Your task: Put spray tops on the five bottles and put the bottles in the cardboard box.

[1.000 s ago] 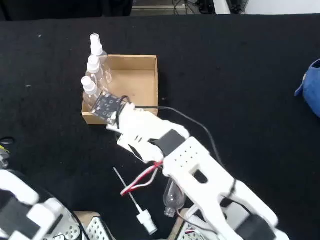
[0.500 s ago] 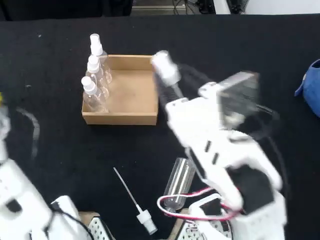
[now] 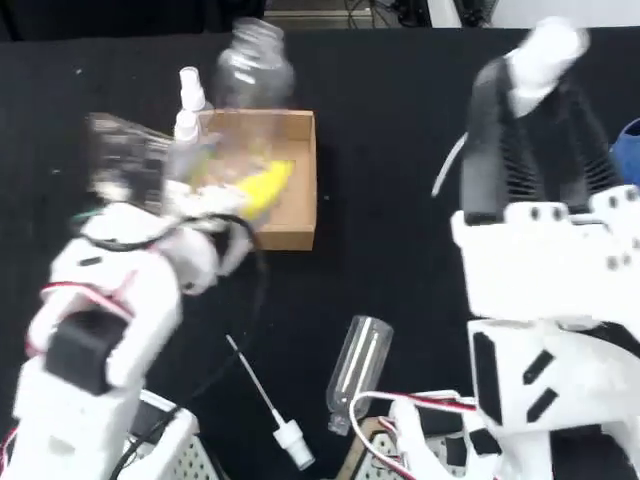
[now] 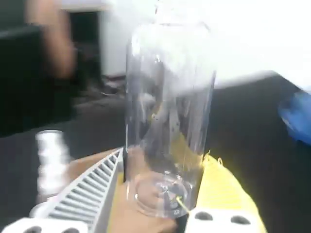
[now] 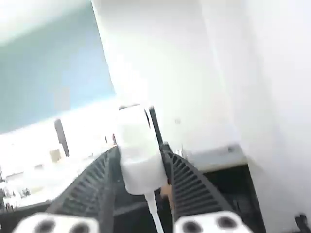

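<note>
My left gripper (image 3: pixel 222 190) is shut on a clear, capless bottle (image 3: pixel 245 75), held upright above the cardboard box (image 3: pixel 296 175). In the left wrist view the bottle (image 4: pixel 167 116) stands between the grey and yellow fingers. My right gripper (image 3: pixel 540 75) is raised high at the right, shut on a white spray top (image 3: pixel 545 48) whose tube hangs down; the right wrist view shows that top (image 5: pixel 141 155) pinched between ribbed fingers. Bottles with spray tops (image 3: pixel 188 95) stand along the box's left wall, partly hidden. Another bare bottle (image 3: pixel 358 368) and a loose spray top (image 3: pixel 290 438) lie on the table.
The table is covered in black cloth (image 3: pixel 400 200). A blue object (image 3: pixel 626 170) sits at the right edge. Both arm bases fill the near edge, beside the lying bottle.
The right arm has left the box and swung up and right with a spray top. The left arm has risen from the near left corner, carrying a clear bottle over the box.
</note>
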You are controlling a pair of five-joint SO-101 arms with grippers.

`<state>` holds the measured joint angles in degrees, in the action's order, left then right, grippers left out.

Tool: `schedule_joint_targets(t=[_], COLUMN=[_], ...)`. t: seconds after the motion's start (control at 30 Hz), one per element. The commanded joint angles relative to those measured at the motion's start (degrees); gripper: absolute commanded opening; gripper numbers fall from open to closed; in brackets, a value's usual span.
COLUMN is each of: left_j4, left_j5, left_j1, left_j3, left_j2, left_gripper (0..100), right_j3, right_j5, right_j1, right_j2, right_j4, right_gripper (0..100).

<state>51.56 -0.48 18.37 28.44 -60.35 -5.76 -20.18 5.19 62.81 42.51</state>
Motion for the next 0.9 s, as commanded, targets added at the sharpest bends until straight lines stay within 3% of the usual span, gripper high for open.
schedule_joint_targets(t=[0.0,0.3,0.6,0.87], left_j4=[-10.8,-28.4,-49.4,-59.5], left_j5=[0.4,0.4,0.5,0.5], left_j1=[6.2,10.5,10.5,11.1], left_j3=[8.2,30.5,51.8,63.5], left_j2=[-0.7,-12.0,-27.6,-32.6], left_gripper=[3,3,3,3], right_j3=[4.6,4.4,5.4,5.1], right_j5=[-1.1,-1.2,-0.5,-0.5], right_j1=[-1.1,-0.3,14.0,16.6], right_j2=[-4.1,-7.7,-14.9,-18.3], right_j4=[-8.2,-19.4,-19.7,-19.7], right_gripper=[1.2,1.2,1.1,1.2])
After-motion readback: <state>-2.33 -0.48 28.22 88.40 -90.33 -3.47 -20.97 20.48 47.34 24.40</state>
